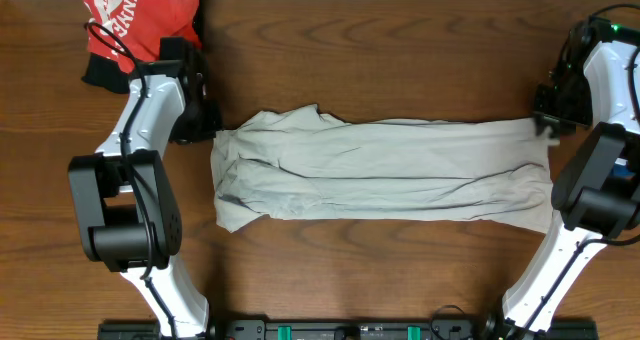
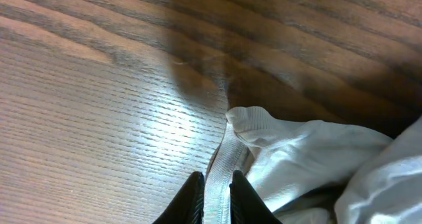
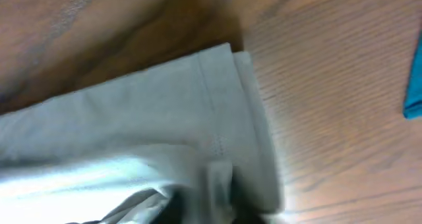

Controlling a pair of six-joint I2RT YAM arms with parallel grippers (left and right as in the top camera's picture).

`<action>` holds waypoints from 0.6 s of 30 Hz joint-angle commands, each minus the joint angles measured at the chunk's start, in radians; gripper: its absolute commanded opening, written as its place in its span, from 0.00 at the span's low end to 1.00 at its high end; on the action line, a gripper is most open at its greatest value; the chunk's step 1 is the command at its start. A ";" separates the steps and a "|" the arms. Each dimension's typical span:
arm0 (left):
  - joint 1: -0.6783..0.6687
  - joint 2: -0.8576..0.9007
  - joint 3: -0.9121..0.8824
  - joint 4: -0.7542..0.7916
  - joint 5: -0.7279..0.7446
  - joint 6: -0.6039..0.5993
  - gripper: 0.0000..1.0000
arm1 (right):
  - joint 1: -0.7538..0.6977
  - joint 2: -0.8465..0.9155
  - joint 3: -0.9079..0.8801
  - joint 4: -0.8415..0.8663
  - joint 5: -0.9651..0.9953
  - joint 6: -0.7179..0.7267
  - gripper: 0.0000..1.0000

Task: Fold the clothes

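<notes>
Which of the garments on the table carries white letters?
The red garment, crumpled in the far left corner, has them; the pale beige shirt spread in the middle is plain, without print.

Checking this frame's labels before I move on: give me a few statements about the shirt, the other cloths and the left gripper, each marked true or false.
1. The shirt lies as a long band across the table, spanning most of its width. True.
2. The red garment lies on top of the shirt. False: it sits at the far corner on the robot's left, apart from the shirt.
3. A strip of the shirt's hem runs between the fingers of the left gripper. True.
4. The blue cloth rests on the shirt. False: in the right wrist view it lies on bare wood, apart from the shirt's edge.
</notes>
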 commanded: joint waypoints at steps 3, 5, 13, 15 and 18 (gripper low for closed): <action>0.003 -0.028 0.007 -0.006 -0.006 0.010 0.25 | -0.004 -0.034 0.001 -0.021 0.030 0.015 0.63; 0.003 -0.033 0.013 -0.004 -0.003 0.010 0.31 | -0.003 -0.034 0.001 -0.028 0.045 0.016 0.75; -0.009 -0.142 0.090 0.055 0.014 0.036 0.71 | 0.002 -0.034 0.001 -0.035 0.109 0.060 0.99; -0.016 -0.161 0.090 0.084 0.056 0.062 0.76 | 0.008 -0.034 0.001 -0.031 0.092 0.060 0.99; -0.032 -0.156 0.089 0.085 0.126 0.074 0.81 | 0.021 -0.034 0.001 -0.022 0.040 0.043 0.99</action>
